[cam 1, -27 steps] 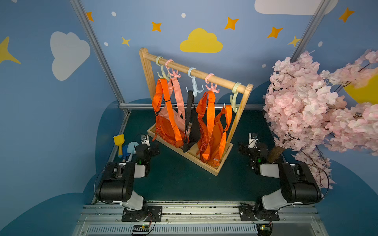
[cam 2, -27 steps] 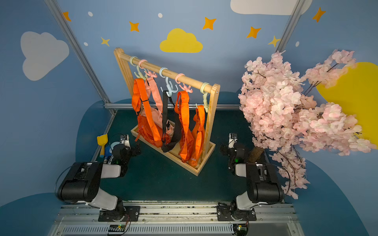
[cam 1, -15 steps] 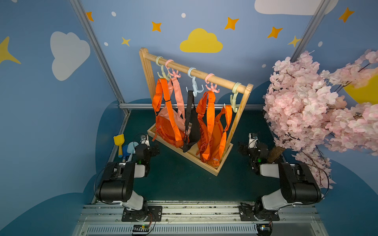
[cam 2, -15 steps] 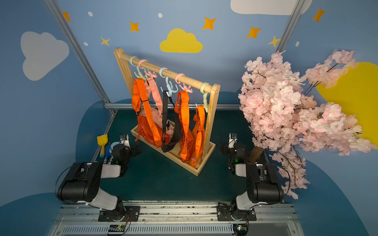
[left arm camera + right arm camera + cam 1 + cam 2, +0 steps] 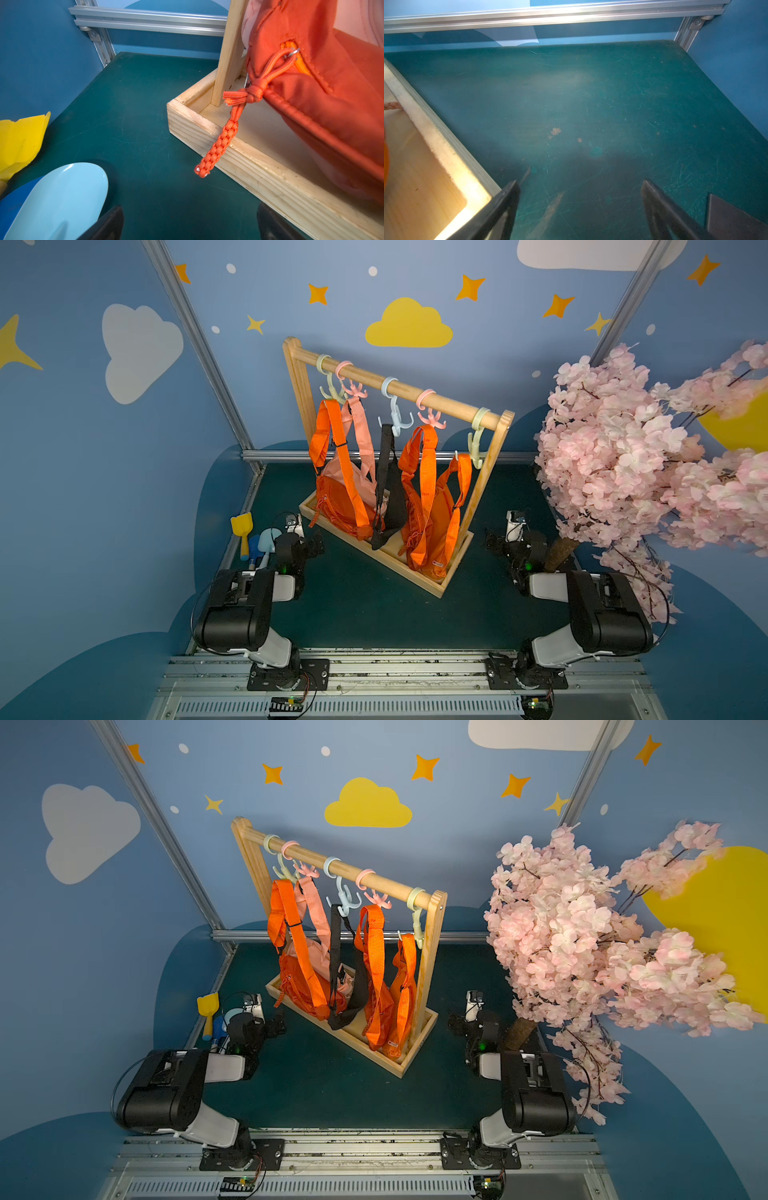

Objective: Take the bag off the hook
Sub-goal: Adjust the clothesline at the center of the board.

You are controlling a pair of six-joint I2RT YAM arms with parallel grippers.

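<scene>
Left fingers are standing apart, an orange bag's zip pull dangling just ahead; right fingers are spread too, over the tabletop.

The dark green table I work on fills the lower middle of both top views and bears the wooden rack base askew at centre, a yellow toy shovel and a pale blue scoop at its left edge, and a brown tree trunk at right.
</scene>
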